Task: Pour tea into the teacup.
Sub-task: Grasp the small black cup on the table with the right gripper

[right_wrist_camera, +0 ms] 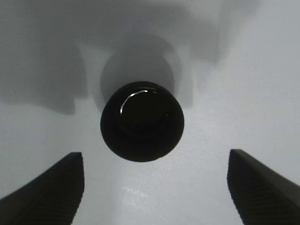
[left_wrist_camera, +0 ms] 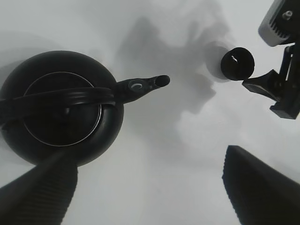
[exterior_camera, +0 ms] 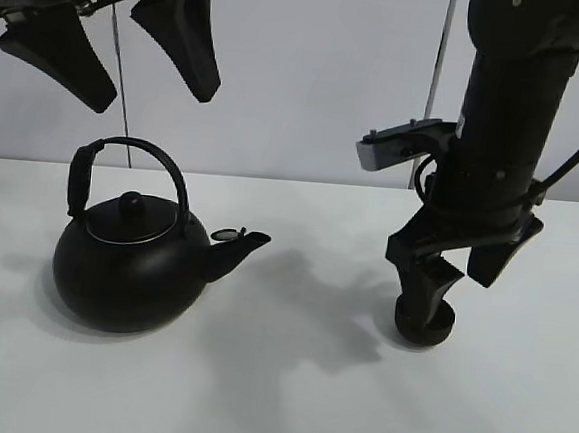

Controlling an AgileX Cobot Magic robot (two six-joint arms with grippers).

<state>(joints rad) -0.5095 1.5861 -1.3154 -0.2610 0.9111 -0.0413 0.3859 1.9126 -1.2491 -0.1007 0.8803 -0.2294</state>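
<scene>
White tabletop (exterior_camera: 284, 417) against pale grey wall (exterior_camera: 300, 77), soft shadows.

teacup (right_wrist_camera: 142, 121) | small, round, matte black | upright on table (exterior_camera: 285, 397) | well apart from kettle (exterior_camera: 129, 274)

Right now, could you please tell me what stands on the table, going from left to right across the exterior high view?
kettle → teacup

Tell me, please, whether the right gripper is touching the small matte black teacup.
Apart. The right wrist view shows bare white table between the small matte black teacup and each finger of the open right gripper.
</scene>
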